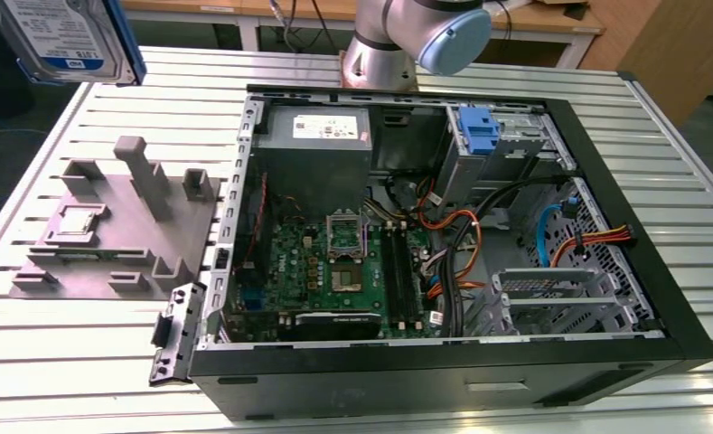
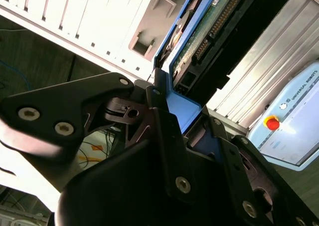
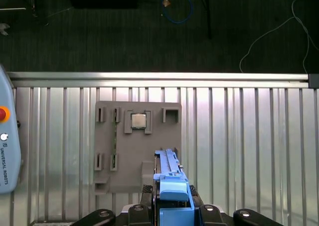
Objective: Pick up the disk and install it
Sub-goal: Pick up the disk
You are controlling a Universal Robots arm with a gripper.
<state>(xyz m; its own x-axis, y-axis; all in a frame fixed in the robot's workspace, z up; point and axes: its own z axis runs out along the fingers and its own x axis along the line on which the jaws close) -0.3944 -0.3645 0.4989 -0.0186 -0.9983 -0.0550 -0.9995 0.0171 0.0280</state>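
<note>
One gripper (image 2: 182, 111), closed tight on the blue-framed disk (image 1: 73, 36), holds it on edge in the air above the grey fixture (image 1: 103, 226) at the exterior view's left. Beside the fixture, the open computer case (image 1: 453, 380) lies on the slatted table (image 1: 67, 362). The arm's base (image 1: 380, 54) rises behind the case.

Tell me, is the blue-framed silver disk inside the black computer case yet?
Out: the gripper holds the disk aloft, outside the case.
</note>
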